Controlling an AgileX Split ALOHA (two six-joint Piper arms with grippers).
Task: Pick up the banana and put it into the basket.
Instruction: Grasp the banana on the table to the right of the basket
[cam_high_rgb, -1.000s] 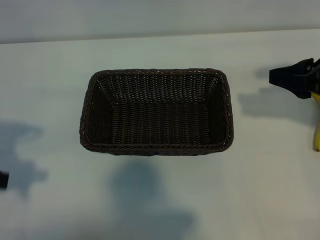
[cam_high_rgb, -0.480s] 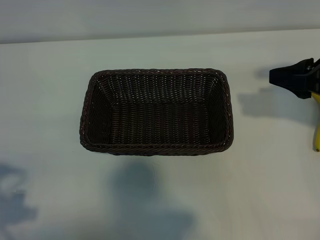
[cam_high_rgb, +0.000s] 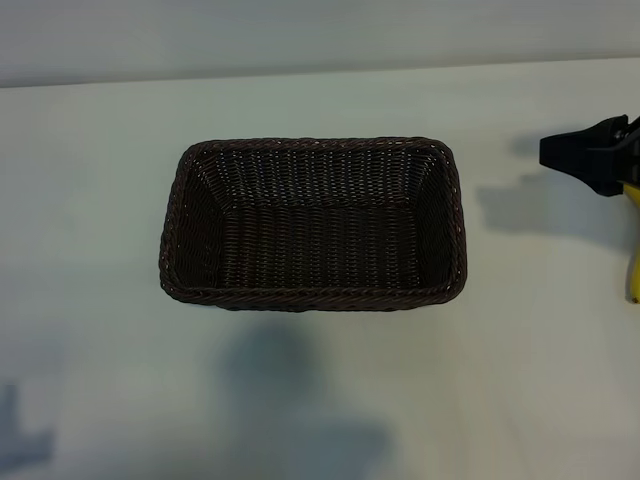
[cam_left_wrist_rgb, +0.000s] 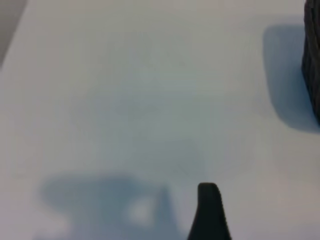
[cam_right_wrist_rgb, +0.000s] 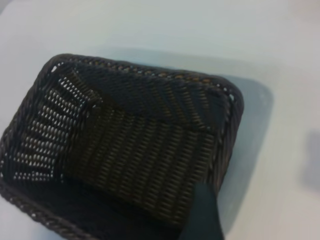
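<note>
Banana (cam_high_rgb: 633, 270) lies just below the right pincer (cam_high_rgb: 585, 160), which stands wide, empty, apparently staged for pickup. Basket (cam_high_rgb: 312, 222) sits empty on the surface (cam_high_rgb: 100, 180), well apart from it; left pincer (cam_left_wrist_rgb: 209, 212), also wide, holds nothing.

Dark woven basket (cam_high_rgb: 312, 296) mid-table, yellow banana (cam_high_rgb: 632, 270) (mostly cut off) well apart at right edge

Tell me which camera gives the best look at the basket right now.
The exterior view: the whole basket shows from above, with nothing inside it. The right wrist view shows most of it at an angle, one corner cut off and a finger in front. The left wrist view catches only a sliver of its side.
</note>
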